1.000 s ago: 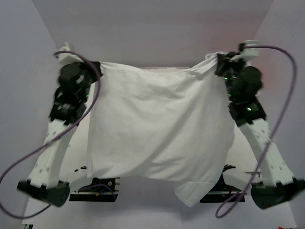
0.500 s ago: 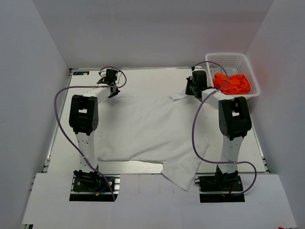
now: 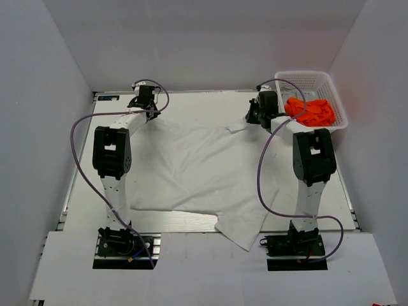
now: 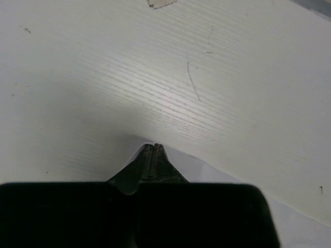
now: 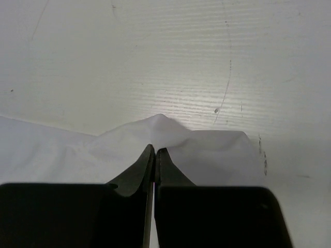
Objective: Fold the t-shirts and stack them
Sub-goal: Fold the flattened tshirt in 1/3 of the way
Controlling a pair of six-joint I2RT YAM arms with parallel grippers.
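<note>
A white t-shirt [image 3: 197,172] lies spread flat on the table, one sleeve hanging over the near edge. My left gripper [image 3: 150,115] is shut on its far left corner; in the left wrist view the jaws [image 4: 153,148] are pressed together with white cloth [image 4: 217,173] showing under the tip. My right gripper [image 3: 250,121] is shut on the far right corner, where the cloth [image 5: 165,129] bunches up in front of the closed jaws [image 5: 155,151]. An orange t-shirt [image 3: 310,111] lies crumpled in the basket.
A white lattice basket [image 3: 306,75] stands at the far right corner of the table [image 3: 191,105], just right of my right wrist. White walls close in the back and both sides. Purple cables loop beside both arms.
A second ago both arms held the white t-shirt high and stretched out. They have come down to the table and laid it flat, then drawn its far corners slightly farther back.
</note>
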